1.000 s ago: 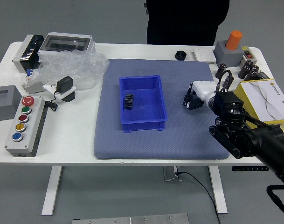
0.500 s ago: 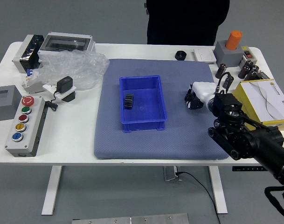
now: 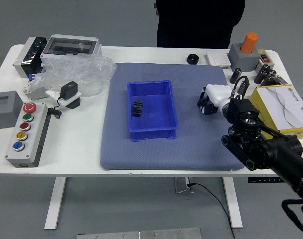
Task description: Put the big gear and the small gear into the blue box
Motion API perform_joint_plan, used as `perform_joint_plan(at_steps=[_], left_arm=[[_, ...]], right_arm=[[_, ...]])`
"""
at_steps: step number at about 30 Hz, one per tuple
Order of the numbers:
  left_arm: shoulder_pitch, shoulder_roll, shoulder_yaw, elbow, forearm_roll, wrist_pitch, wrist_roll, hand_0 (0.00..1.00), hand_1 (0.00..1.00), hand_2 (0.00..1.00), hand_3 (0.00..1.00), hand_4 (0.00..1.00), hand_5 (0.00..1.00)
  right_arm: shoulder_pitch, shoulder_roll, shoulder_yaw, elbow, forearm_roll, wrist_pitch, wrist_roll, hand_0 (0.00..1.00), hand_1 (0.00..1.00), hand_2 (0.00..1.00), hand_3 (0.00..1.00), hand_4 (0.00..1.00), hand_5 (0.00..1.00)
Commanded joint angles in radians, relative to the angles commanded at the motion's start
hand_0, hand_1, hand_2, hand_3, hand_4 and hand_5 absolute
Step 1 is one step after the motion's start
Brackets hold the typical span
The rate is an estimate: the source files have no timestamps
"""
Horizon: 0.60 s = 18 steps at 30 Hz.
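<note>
My right hand, with a white back, is low over the right part of the blue-grey mat. Whether anything is under it or in its grasp is hidden. To its left stands the blue box. A black toothed gear lies inside, near the box's left wall; its size class cannot be told. No second gear can be made out clearly. The left arm is out of view.
A black round piece sits beyond the mat, near a person in black whose hands are not visible. Right: yellow-edged box, grey block with orange cylinder. Left: plastic bag, button panel.
My right hand has shifted slightly away from the table's near edge and a little to the right. The box and the gear inside it have stayed put.
</note>
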Motion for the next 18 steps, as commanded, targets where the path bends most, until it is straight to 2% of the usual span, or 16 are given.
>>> perform_joint_plan(at_steps=[12, 16, 17, 18], left_arm=[[0.0, 0.001, -0.002, 0.0, 0.003, -0.001, 0.0, 0.842, 0.805, 0.811, 0.845, 0.72, 0.274], [0.0, 0.002, -0.001, 0.0, 0.002, 0.0, -0.001, 0.842, 0.805, 0.811, 0.845, 0.72, 0.274], [0.0, 0.002, -0.001, 0.0, 0.001, 0.0, 0.0, 0.841, 0.805, 0.811, 0.845, 0.719, 0.273], [0.001, 0.003, 0.0, 0.0, 0.001, 0.0, 0.0, 0.841, 0.805, 0.811, 0.845, 0.719, 0.273]], right_arm=[[-0.002, -0.014, 0.023, 0.033, 0.002, 0.002, -0.007, 0.663, 0.463, 0.499, 0.613, 0.642, 0.134], [-0.004, -0.022, 0.04, 0.065, 0.0, 0.026, -0.025, 0.663, 0.463, 0.499, 0.613, 0.642, 0.134], [-0.003, -0.025, 0.043, 0.076, -0.002, 0.034, -0.031, 0.658, 0.484, 0.533, 0.641, 0.618, 0.189], [-0.002, -0.028, 0.047, 0.088, -0.003, 0.046, -0.039, 0.658, 0.484, 0.533, 0.641, 0.618, 0.189]])
